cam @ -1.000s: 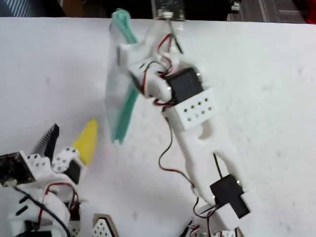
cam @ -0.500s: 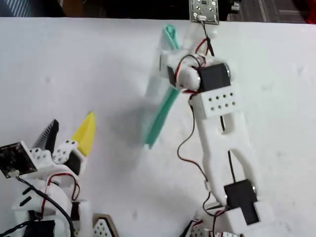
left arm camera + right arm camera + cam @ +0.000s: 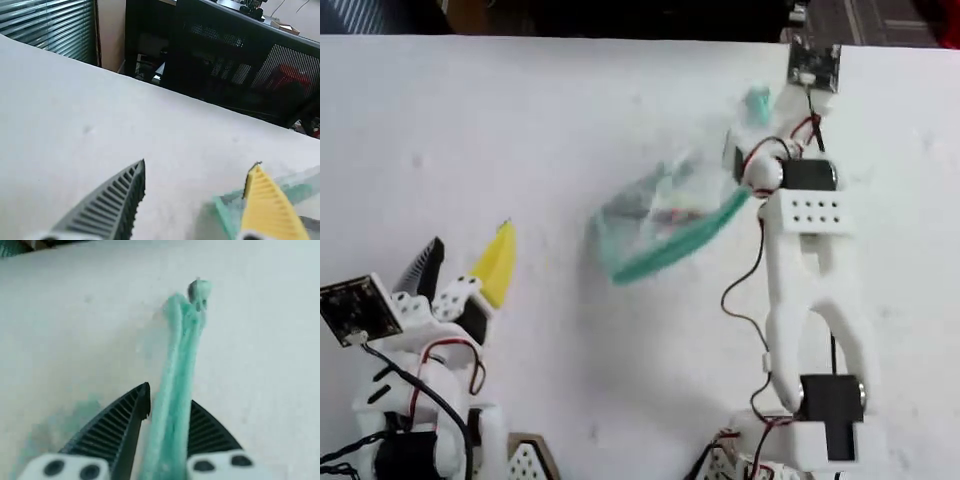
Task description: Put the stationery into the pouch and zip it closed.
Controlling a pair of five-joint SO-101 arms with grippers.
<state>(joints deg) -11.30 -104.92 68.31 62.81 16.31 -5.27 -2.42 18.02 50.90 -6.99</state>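
At the lower left of the high view, the left gripper [image 3: 468,240] is seen over the white table top [image 3: 520,130]. Its ribbed black finger [image 3: 420,272] and smooth yellow finger [image 3: 497,265] are spread well apart, and nothing is held between them. The same wide gap is shown in the left wrist view, with bare table lying between the two tips.

Farther up, right of the middle of the high view, a flat pouch of clear plastic with a teal zip strip [image 3: 655,215] is stretched slantwise from mid-frame toward the upper right. A smear of red can be made out inside it, too blurred to be identified. Whether the pouch rests on the table or hangs just above it cannot be told.

The white right arm [image 3: 810,300] is laid up the right side of the frame from the lower edge. At the pouch's upper right end, the right gripper [image 3: 170,399] is clamped on the zip strip. In the right wrist view the strip is pinched on edge between the two ribbed black fingers and runs away from them to a small zip pull [image 3: 199,290] at its far end.

Beyond the table's far edge, slatted window blinds [image 3: 45,25] and dark mesh-fronted furniture [image 3: 240,70] are shown in the left wrist view.
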